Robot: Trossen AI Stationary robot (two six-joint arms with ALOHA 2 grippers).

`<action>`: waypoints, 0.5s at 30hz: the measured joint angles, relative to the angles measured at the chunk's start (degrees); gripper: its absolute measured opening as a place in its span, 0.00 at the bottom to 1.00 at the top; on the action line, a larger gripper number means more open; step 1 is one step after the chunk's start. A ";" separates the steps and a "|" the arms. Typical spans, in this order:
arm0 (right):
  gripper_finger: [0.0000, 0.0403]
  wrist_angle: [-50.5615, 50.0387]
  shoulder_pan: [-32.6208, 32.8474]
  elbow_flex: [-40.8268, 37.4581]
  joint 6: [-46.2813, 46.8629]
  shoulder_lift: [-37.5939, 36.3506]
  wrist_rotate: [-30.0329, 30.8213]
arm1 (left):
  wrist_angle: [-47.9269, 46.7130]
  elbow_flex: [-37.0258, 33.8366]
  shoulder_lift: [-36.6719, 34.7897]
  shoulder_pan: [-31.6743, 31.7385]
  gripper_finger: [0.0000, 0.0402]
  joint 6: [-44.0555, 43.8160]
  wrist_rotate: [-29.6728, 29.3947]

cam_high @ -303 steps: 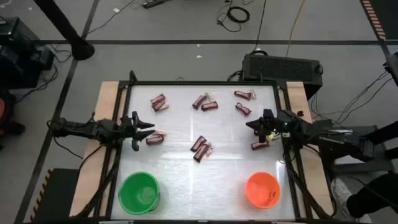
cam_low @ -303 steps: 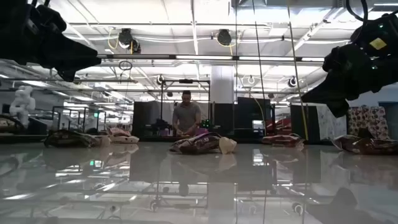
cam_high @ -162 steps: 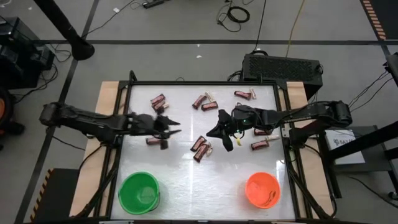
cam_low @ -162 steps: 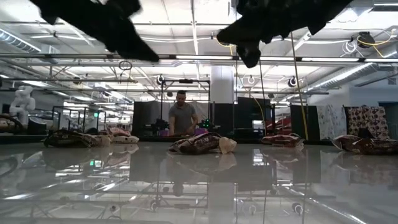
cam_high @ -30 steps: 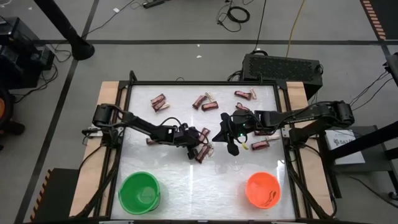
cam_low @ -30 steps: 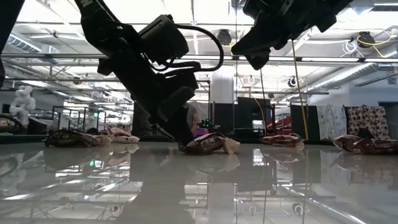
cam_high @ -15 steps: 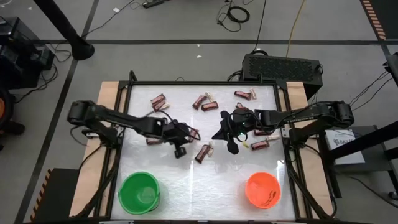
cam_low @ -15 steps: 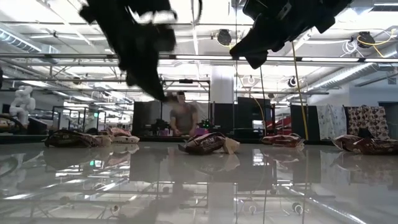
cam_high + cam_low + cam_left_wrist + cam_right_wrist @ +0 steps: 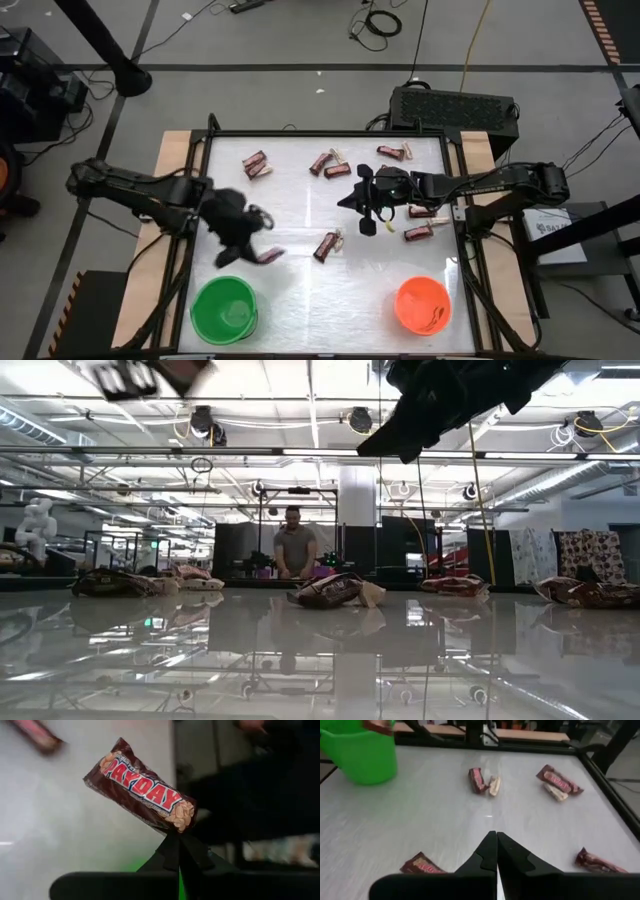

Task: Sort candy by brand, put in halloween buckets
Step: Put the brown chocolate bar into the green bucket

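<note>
Near the green bucket (image 9: 224,309), left hand (image 9: 243,232) pinching a dark PayDay bar (image 9: 142,793) by one end, long axis tilted diagonally, right hand (image 9: 361,200) closed mid-desk (image 9: 300,280), loose bars (image 9: 327,244) nearby, orange bucket (image 9: 421,304) apart.

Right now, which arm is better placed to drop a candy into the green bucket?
The left. Its gripper is shut on a PayDay bar, near the green bucket. The right gripper is shut and empty, mid-table.

You have a glossy white table (image 9: 300,290) carrying scattered reddish-brown and tan wrapped candy bars (image 9: 327,245) (mostly along the far side), a green plastic bucket (image 9: 224,309) and an orange one (image 9: 422,304).
</note>
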 joint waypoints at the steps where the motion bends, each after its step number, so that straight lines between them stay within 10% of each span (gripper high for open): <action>1: 0.00 0.53 -0.03 0.00 -0.06 0.00 0.00 | -0.34 0.00 -0.39 -1.86 0.00 -1.83 0.32; 8: 0.00 4.62 -0.24 0.00 -1.30 0.00 -0.06 | -5.22 0.00 -0.49 -13.72 0.00 -21.94 6.41; 15: 0.00 8.15 -0.24 0.02 -0.90 0.00 -0.13 | -12.47 0.00 -0.42 -19.82 0.00 -21.75 5.47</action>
